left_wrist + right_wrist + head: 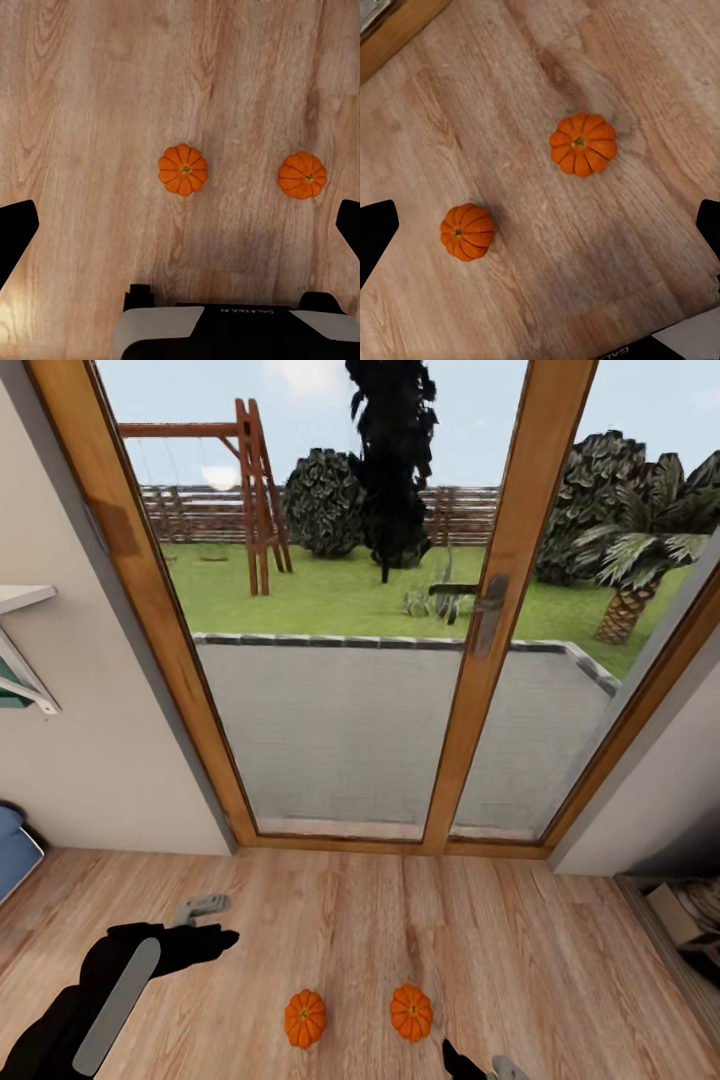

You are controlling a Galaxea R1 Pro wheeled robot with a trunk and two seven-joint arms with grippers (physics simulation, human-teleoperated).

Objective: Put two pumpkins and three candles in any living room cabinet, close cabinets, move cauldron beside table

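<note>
Two small bright-orange ribbed pumpkins sit on the light wood-plank floor (pixel 400 920) a short way in front of the tall timber-framed glass patio door (pixel 470 660), which serves as the landmark here: the left pumpkin (pixel 305 1017) and the right pumpkin (pixel 411 1012) lie side by side, apart from each other, with bare boards all round them. The black left gripper (pixel 205 925) hovers nearer the door than the left pumpkin and off to its left, holding nothing; in the left wrist view its dark fingertips (pixel 16 232) stand at the far edges of the picture, so the jaws are spread wide, with both pumpkins between them but well below. The right gripper (pixel 478 1065) peeks in on the side of the right pumpkin away from the door, likewise wide open and empty by its wrist view. The likely trouble is that these round, ribbed fruits roll: a finger coming down off-centre would probably nudge one away across the smooth boards, perhaps into its neighbour. Closing on the ribs unevenly may squeeze one out sideways. Reaching so low also risks the fingertips striking the floor. The cabinet is not visible from here, so a carry lies ahead in which a shallow grip could let go.
</note>
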